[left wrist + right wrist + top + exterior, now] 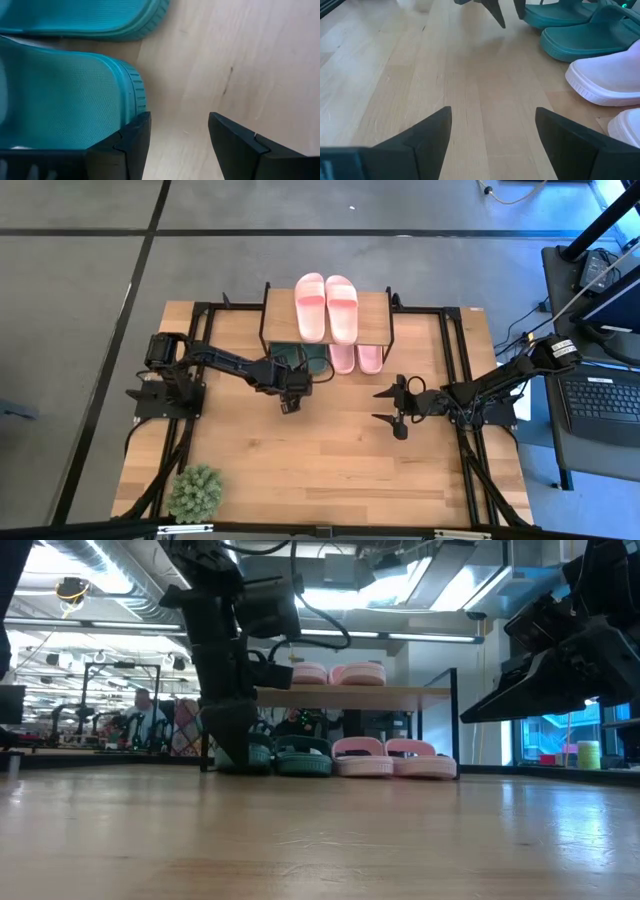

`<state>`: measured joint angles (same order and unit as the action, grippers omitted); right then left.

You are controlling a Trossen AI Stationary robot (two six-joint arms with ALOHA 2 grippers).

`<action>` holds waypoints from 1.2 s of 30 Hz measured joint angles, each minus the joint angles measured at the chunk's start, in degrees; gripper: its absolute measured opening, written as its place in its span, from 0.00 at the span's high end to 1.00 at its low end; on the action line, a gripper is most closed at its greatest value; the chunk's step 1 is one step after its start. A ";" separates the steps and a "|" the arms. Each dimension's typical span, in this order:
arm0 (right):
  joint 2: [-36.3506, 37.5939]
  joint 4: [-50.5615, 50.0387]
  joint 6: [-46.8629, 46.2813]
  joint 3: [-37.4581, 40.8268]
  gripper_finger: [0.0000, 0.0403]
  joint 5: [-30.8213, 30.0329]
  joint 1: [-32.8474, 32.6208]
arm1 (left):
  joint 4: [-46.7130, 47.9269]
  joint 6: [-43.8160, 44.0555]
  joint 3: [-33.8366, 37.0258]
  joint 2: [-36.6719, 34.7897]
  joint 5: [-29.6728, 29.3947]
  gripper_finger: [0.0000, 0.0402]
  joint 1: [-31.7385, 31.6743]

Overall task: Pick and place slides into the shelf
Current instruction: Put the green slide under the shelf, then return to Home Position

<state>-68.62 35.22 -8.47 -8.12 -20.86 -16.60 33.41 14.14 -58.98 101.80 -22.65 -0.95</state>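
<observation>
At the shelf [375,305] front | left claw [177,145] wide, empty beside green slide [65,105] | lift clear without nudging it | right claw [394,407] wide, waiting.

Four light pink slides [327,307], two dark green slides [290,755], a pale wood shelf [375,315] on black legs, dark grippers [398,407].

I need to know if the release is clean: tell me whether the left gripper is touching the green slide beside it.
Cannot tell. In the left wrist view the left gripper is open with bare table between its fingers, but one finger meets the green slide's edge with no visible gap.
</observation>
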 joint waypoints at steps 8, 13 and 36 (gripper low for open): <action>0.00 0.04 -0.04 0.00 0.29 0.00 -0.01 | 0.00 -0.82 0.02 0.00 11.92 0.52 1.71; 0.00 1.84 -0.13 0.02 0.29 0.00 -0.01 | -1.78 -0.90 0.09 -2.23 18.03 0.52 3.69; 22.35 -12.30 12.85 -7.93 0.29 0.06 14.34 | -35.32 -11.52 26.50 -47.86 17.16 0.52 1.39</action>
<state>-46.27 22.92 4.38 -16.05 -20.80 -2.26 -1.91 2.62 -32.49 53.94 -5.49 0.44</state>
